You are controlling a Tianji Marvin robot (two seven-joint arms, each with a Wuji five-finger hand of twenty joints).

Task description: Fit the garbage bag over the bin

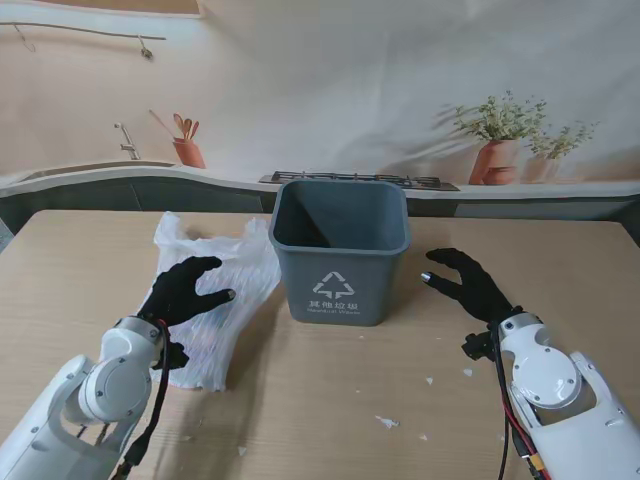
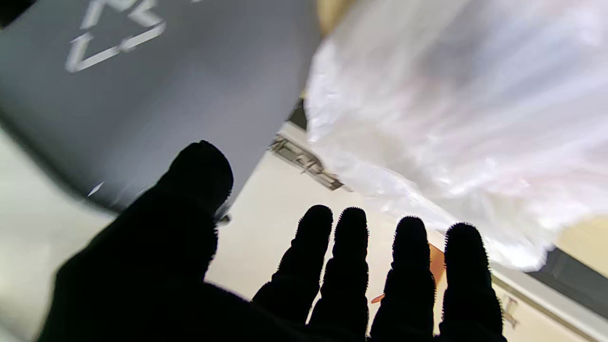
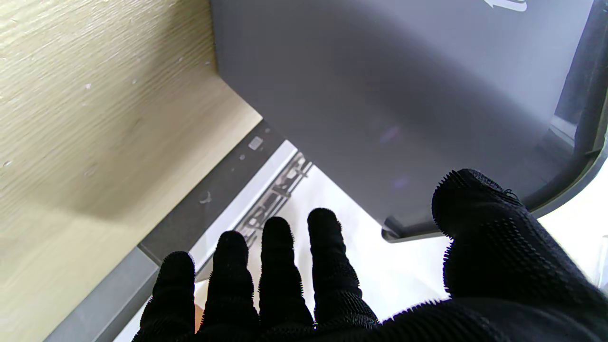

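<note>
A dark grey bin [image 1: 340, 250] with a white recycling mark stands upright and empty at the middle of the table. To its left lies a crumpled white garbage bag [image 1: 215, 300], touching the bin's side. My left hand [image 1: 185, 292] in a black glove hovers over the bag with fingers spread, holding nothing. In the left wrist view the bag [image 2: 451, 109] and the bin [image 2: 156, 85] fill the scene past the fingers [image 2: 351, 256]. My right hand [image 1: 470, 285] is open to the right of the bin, apart from it. The right wrist view shows the bin wall [image 3: 403, 95] close by.
The wooden table [image 1: 330, 400] carries small white scraps [image 1: 388, 422] nearer to me on the right. Behind the table runs a printed kitchen backdrop with a stove, a sink and potted plants.
</note>
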